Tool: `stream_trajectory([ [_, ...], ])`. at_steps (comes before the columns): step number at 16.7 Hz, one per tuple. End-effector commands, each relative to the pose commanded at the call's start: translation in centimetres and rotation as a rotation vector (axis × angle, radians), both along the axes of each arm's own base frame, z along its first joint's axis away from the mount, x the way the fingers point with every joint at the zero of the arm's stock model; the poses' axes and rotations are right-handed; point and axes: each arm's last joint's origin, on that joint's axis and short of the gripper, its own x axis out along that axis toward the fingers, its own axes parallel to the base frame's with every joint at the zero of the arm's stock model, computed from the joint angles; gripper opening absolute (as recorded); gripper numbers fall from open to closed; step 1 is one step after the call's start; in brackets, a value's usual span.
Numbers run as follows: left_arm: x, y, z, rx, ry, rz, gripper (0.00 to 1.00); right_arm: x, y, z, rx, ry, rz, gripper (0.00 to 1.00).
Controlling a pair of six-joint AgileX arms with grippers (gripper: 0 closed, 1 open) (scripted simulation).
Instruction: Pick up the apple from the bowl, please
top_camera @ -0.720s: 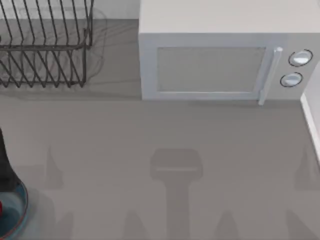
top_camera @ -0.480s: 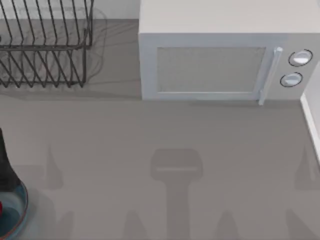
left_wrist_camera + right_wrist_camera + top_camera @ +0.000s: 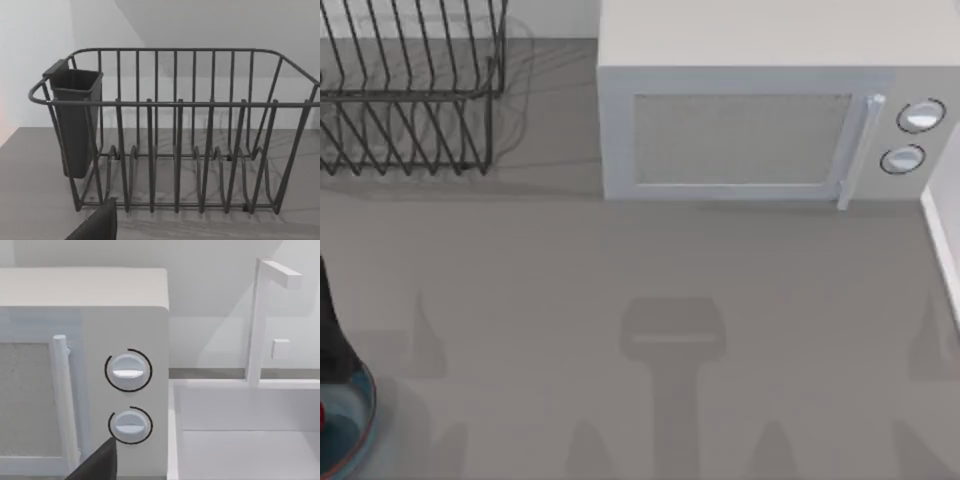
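The blue bowl (image 3: pixel 362 398) sits at the table's front left corner, cut off by the top view's left edge. A sliver of the red apple (image 3: pixel 321 415) shows inside it at that edge. My left arm (image 3: pixel 328 340) rises as a dark shape just behind the bowl. A dark part of my left gripper (image 3: pixel 100 226) shows in the left wrist view, facing the dish rack (image 3: pixel 175 125). A dark part of my right gripper (image 3: pixel 100 462) shows in the right wrist view, facing the microwave (image 3: pixel 125 315) knobs.
A wire dish rack (image 3: pixel 410 100) stands at the back left. A white microwave (image 3: pixel 750 130) stands at the back centre, door shut. A white sink (image 3: pixel 240 440) with a faucet (image 3: pixel 260 315) lies along the right edge (image 3: pixel 945 230).
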Motion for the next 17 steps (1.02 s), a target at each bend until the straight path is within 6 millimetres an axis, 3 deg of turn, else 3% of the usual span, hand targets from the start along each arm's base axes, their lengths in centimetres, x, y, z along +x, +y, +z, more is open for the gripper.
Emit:
stream_trajectory([
  [12,0.0,0.0,0.0,0.0,0.002,0.0,1.0,0.0,0.0,0.0,0.0,0.0,0.0,1.0],
  [17,0.4,0.3,1.5,0.025,0.196,0.022,1.0,0.0,0.0,0.0,0.0,0.0,0.0,1.0],
])
